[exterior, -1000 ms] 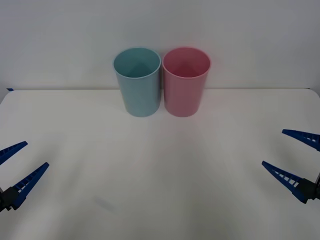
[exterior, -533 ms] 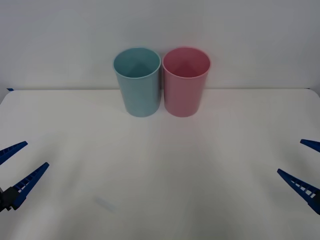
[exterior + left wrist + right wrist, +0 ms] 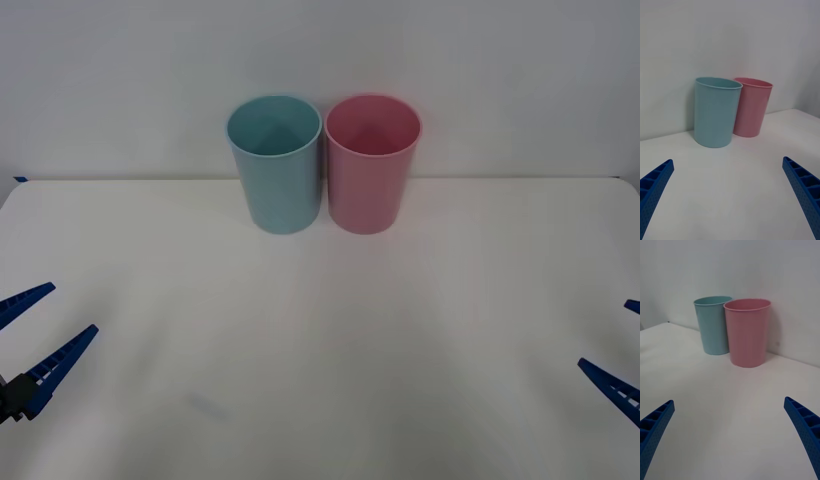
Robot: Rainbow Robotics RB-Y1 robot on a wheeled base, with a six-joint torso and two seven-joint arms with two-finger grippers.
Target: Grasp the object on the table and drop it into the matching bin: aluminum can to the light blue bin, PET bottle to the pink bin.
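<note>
The light blue bin (image 3: 275, 165) and the pink bin (image 3: 372, 165) stand upright side by side at the back of the white table (image 3: 320, 330), light blue on the left. Both show again in the right wrist view as the light blue bin (image 3: 713, 325) and pink bin (image 3: 748, 332), and in the left wrist view as the light blue bin (image 3: 717, 111) and pink bin (image 3: 752, 107). The object, the aluminum can and any PET bottle are out of view. My left gripper (image 3: 72, 308) is open near the table's left edge, holding nothing. My right gripper (image 3: 604, 333) is open at the far right, also holding nothing.
A plain white wall rises right behind the bins. The tabletop between the two grippers and in front of the bins is bare white surface.
My right gripper has drawn back to the right and downward toward the front view's edge, still open. The left gripper and both bins have not moved.
</note>
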